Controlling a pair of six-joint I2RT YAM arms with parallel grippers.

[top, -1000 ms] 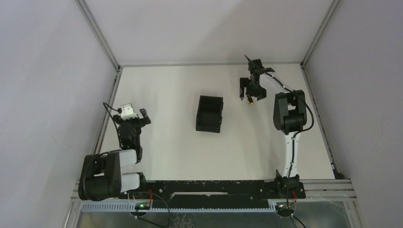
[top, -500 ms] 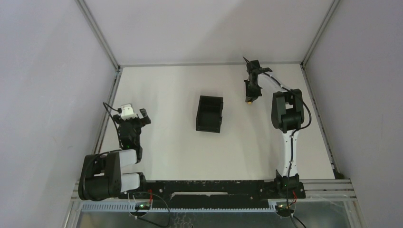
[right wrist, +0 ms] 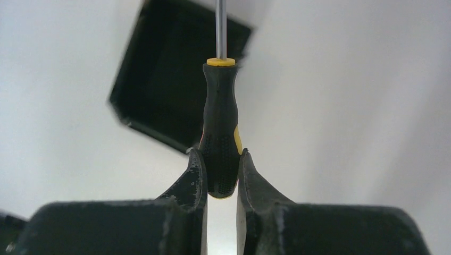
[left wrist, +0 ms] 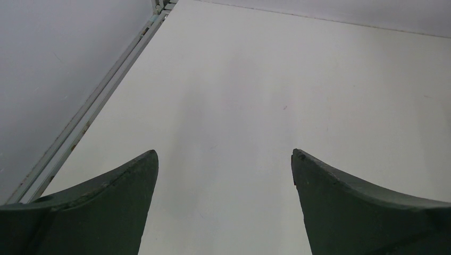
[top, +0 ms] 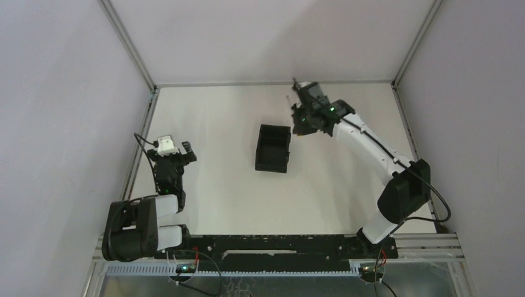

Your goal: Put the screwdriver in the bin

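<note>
The screwdriver (right wrist: 219,122) has a black handle with yellow trim and a thin metal shaft pointing away from the camera. My right gripper (right wrist: 219,154) is shut on the butt of its handle and holds it off the table. The black open-top bin (right wrist: 159,79) lies below and to the left of the shaft in the right wrist view. From above, the right gripper (top: 299,125) hovers just right of the bin (top: 259,150); the screwdriver is hard to make out there. My left gripper (left wrist: 225,154) is open over bare table at the left (top: 180,150).
A metal frame rail (left wrist: 90,109) runs along the table's left edge close to the left gripper. Grey walls enclose the table on three sides. The right arm (top: 371,148) stretches diagonally across the right half of the table.
The right gripper closed on the screwdriver at the back right, lifted it, and swung left toward the bin. The left arm has not moved.
</note>
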